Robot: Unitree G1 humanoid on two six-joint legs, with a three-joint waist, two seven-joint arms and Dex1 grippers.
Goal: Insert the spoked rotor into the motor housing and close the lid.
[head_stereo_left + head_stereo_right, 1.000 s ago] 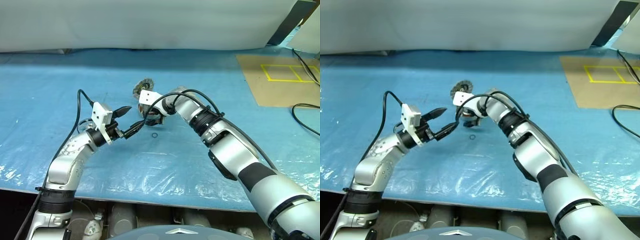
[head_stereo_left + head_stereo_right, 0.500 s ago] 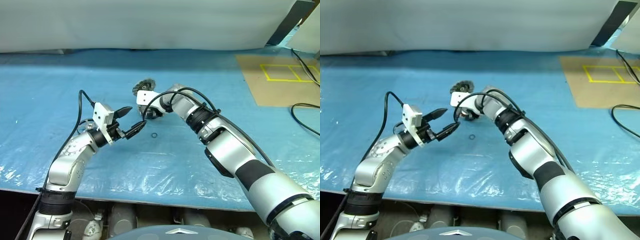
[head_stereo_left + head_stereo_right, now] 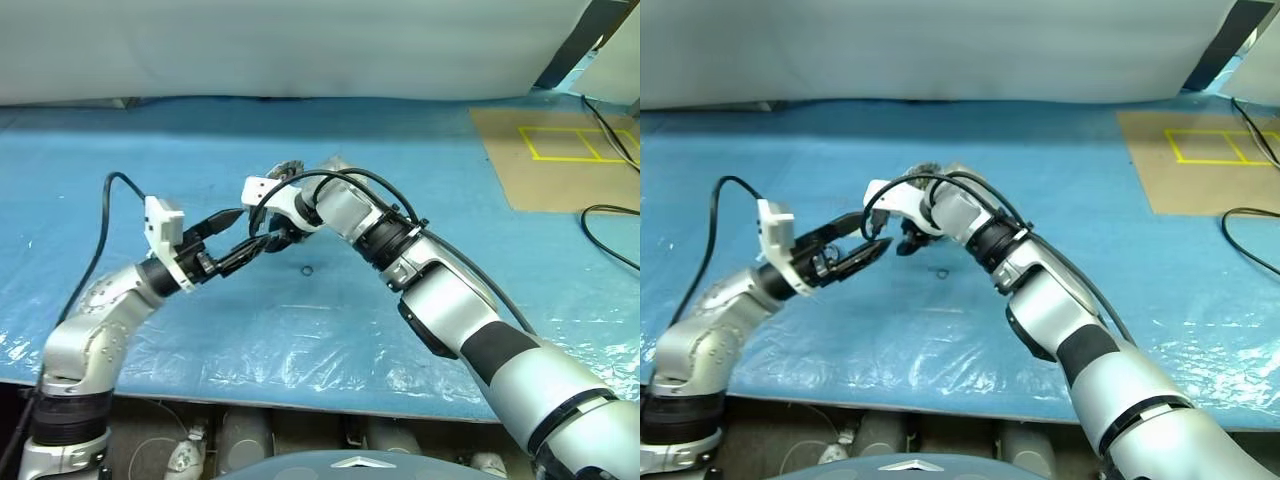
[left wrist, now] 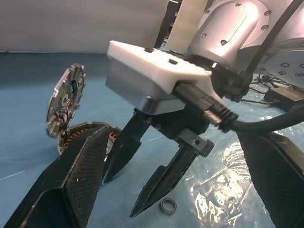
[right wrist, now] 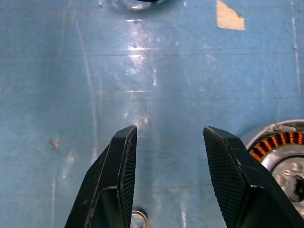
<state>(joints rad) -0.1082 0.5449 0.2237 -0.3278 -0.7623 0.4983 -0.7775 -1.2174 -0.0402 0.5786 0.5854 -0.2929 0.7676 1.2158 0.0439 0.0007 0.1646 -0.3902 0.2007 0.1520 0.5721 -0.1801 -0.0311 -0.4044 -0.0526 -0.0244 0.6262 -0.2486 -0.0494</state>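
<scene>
Both grippers, left (image 3: 243, 240) and right (image 4: 142, 192), have spread, empty fingers; the lid (image 4: 65, 100) stands open above the motor housing (image 5: 280, 164); closing remains.

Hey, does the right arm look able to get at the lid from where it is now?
Probably yes. The right tool hangs open and empty beside the motor housing, whose lid stands tilted up with nothing between them; the left tool sits off to the other side.
</scene>
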